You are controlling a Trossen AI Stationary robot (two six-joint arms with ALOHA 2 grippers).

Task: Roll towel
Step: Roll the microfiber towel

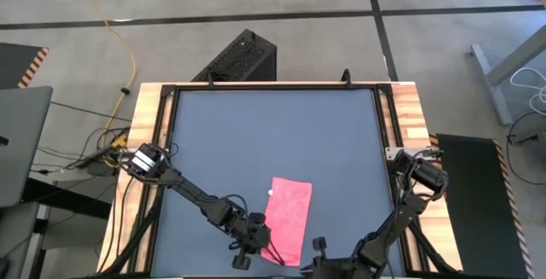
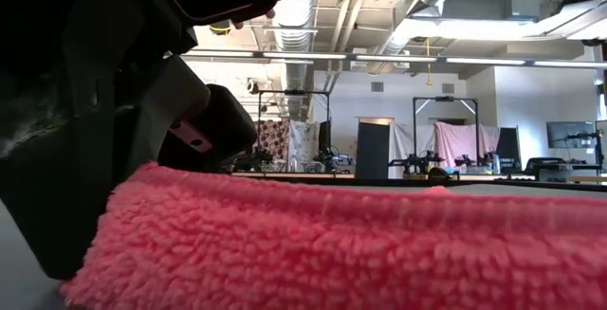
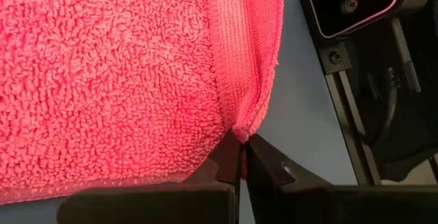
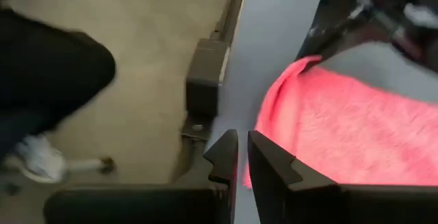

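Towel (image 1: 290, 217): bright pink, thin looped pile, lying flat and unrolled near the front edge of the dark grey tabletop (image 1: 256, 134), roughly midway between the two front corners, long side angled slightly off square. No roll is started yet; the flat spread suits a roll begun from the front end.

Left gripper (image 3: 241, 161): at the towel's near-left corner, fingers (image 3: 222, 166) closed tight on the hemmed corner, a sliver of pink caught between the tips. Judged purpose: pinching the corner so it can be lifted and turned over onto the cloth.

Right gripper (image 4: 241, 157): at the front edge by the towel's other near corner, fingers nearly closed with a narrow gap, a trace of pink seen through that gap. It is not gripping the cloth. Likely meant to match the left so both corners turn evenly.

Person's dark-clad leg and light shoe (image 4: 34, 159): on the floor beyond the front edge, clear of the work.
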